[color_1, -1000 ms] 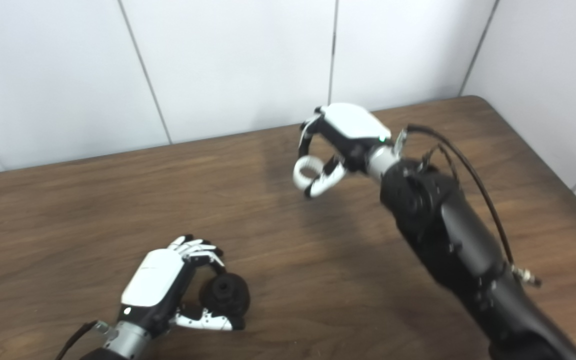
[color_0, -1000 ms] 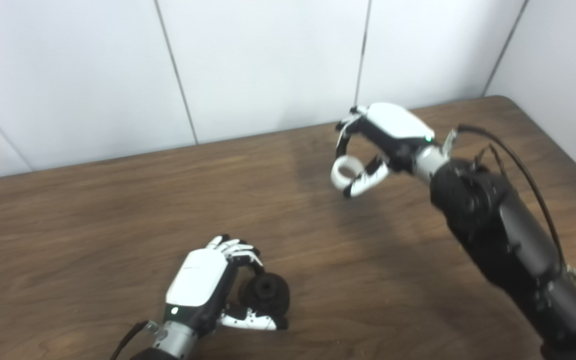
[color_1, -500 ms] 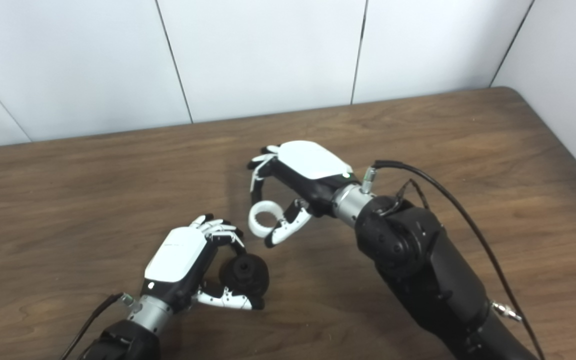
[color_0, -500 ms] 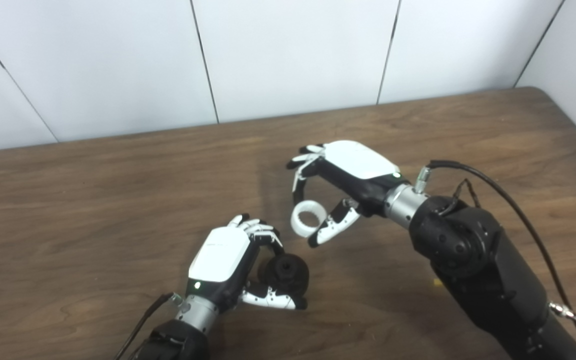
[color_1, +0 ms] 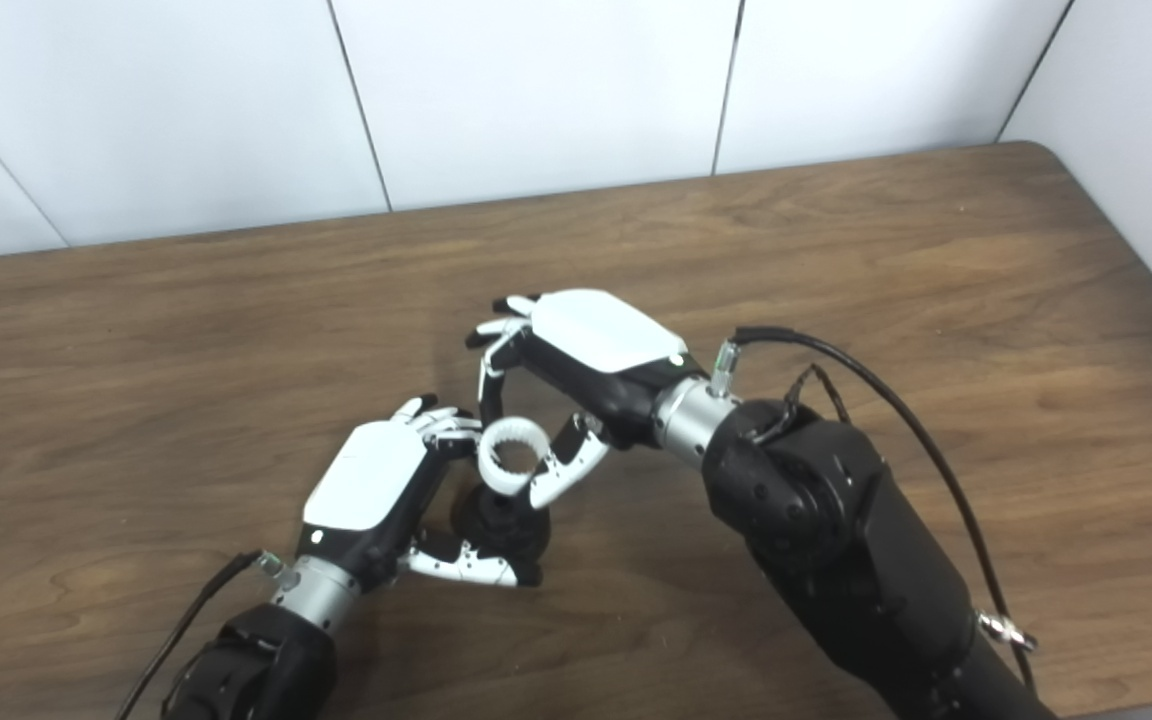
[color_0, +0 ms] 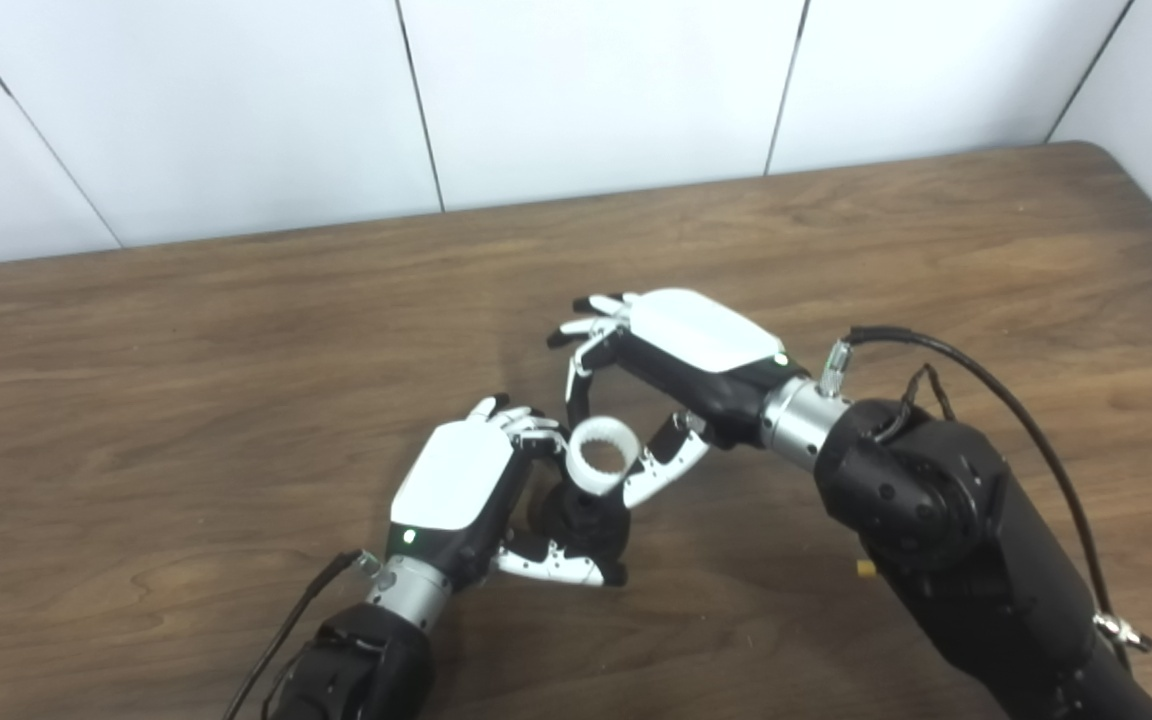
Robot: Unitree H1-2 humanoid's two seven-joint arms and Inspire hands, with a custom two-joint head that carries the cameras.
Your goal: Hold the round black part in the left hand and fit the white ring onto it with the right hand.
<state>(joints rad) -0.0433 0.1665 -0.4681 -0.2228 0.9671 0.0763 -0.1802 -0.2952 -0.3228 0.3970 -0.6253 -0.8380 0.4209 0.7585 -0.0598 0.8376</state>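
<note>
left eye view: left hand [color_0: 456,490] grips the round black part [color_0: 581,520] above the table [color_0: 136,400], bore up for mating; right hand [color_0: 681,345] pinches the white ring [color_0: 598,456] just above it, not seated.

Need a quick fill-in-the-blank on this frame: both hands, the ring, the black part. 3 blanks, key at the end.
1. The white ring is held by the ____ hand.
2. The left hand is shut on the round ____ part.
3. Both arms work over a brown ____ table.

Missing words: right; black; wooden
</note>
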